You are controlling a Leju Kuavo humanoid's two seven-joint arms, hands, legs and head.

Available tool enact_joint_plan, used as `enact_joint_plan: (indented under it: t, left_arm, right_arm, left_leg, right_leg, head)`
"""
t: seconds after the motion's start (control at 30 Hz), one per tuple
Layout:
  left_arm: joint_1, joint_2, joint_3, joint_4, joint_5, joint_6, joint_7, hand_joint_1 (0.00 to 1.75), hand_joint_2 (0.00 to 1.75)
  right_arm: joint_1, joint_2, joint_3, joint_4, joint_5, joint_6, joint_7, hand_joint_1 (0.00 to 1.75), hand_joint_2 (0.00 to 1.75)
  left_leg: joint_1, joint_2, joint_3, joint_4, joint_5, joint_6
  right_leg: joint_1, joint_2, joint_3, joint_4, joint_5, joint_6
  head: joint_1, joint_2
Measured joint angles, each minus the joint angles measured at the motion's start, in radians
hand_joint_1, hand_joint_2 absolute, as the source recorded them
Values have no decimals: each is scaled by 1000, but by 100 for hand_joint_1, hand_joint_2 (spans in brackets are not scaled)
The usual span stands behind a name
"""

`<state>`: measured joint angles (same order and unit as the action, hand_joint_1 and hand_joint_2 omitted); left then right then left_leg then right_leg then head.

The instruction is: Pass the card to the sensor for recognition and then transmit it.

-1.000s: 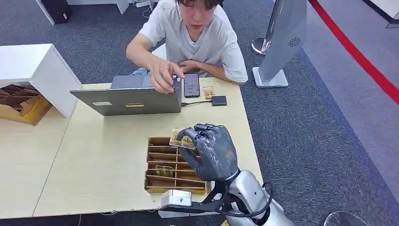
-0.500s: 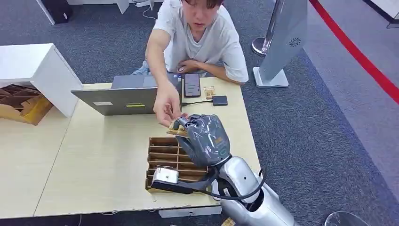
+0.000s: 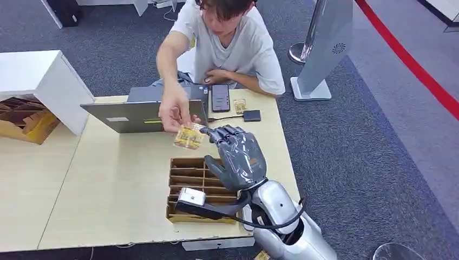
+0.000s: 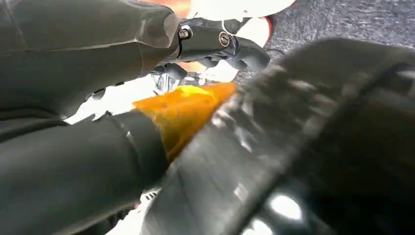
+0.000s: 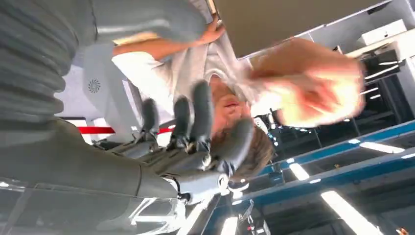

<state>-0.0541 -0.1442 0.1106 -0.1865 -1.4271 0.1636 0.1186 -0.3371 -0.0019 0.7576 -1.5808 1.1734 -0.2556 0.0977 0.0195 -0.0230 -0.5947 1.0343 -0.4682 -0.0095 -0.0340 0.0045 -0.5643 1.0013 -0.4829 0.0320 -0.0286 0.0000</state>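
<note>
Head view: right hand [image 3: 240, 158] raised over table [image 3: 108, 184], fingers [image 3: 219, 131] spread, grasping nothing. Card [image 3: 189, 136] just beside fingertips, pinched in person's hand [image 3: 174, 111]. Left hand: can't tell from blurred wrist view. Risk: handover looks done, but fingers near card; any fwd reach could knock it loose, drop into divider tray [image 3: 200, 189]. Laptop [image 3: 143, 115] close behind; sweep could bump it.
</note>
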Motion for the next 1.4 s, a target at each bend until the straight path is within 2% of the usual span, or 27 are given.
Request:
enact_joint_plan:
  t: [0.03,0.47,0.93,1.0,1.17,1.4]
  left_arm:
    - [-1,-1,-3,-1,0,-3,2,0,0]
    - [-1,-4,-18,-15,-2,-8,7,0,0]
    - [2,-5,-18,-15,19,11,11,0,0]
    - [3,-5,-18,-15,21,11,14,0,0]
    - [4,-5,-18,-15,23,7,15,0,0]
    - [5,-5,-18,-16,24,7,16,0,0]
  right_arm:
    - [3,0,-4,-3,5,0,0,0,0]
    - [50,0,-28,-51,27,-10,-5,0,0]
    - [164,-15,-87,-180,19,-89,-40,0,0]
    - [187,-19,-99,-197,-1,-106,-61,0,0]
    - [278,-27,-148,-244,-112,-146,-159,0,0]
    - [335,-34,-183,-269,-140,-150,-182,0,0]
  left_leg:
    - [0,0,0,0,0,0]
    - [0,0,0,0,0,0]
    - [0,0,0,0,0,0]
    - [0,0,0,0,0,0]
    - [0,0,0,0,-1,-1]
    - [0,1,0,0,-1,-1]
  right_leg:
    - [0,0,0,0,0,0]
    - [0,0,0,0,0,0]
    - [0,0,0,0,0,0]
    - [0,0,0,0,0,0]
    - [0,0,0,0,0,0]
    - [0,1,0,0,0,0]
  head:
    - [-1,0]
    - [0,0]
    - [-1,0]
    - [0,0]
    - [0,0]
    - [-1,0]
